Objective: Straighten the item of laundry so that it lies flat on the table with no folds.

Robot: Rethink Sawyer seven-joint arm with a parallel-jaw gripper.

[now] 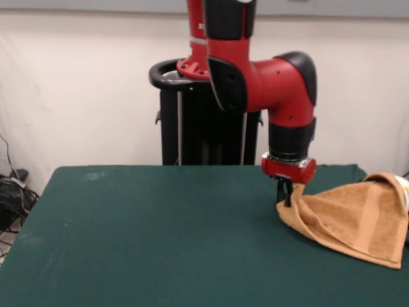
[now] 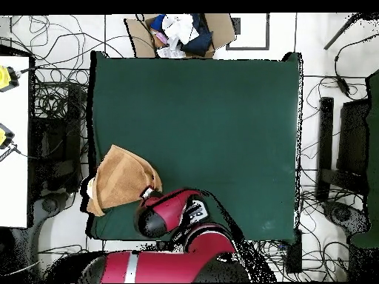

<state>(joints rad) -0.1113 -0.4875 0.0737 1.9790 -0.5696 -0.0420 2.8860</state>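
Observation:
The orange-tan towel (image 1: 358, 220) lies folded and bunched at the right end of the dark green table (image 1: 160, 243), and its far side reaches the table's edge. My gripper (image 1: 285, 194) points straight down at the towel's left corner and is shut on it, holding that corner slightly raised. In the overhead view the towel (image 2: 122, 177) sits at the table's (image 2: 222, 111) left edge near the robot, partly over the edge. The red wrist (image 2: 153, 217) covers the gripper there.
The black pedestal (image 1: 201, 128) stands behind the table's far edge. In the overhead view a cardboard box of clutter (image 2: 181, 33) sits beyond the far side, cables lie on the floor around the table, and a white bench (image 2: 13, 148) stands at the left.

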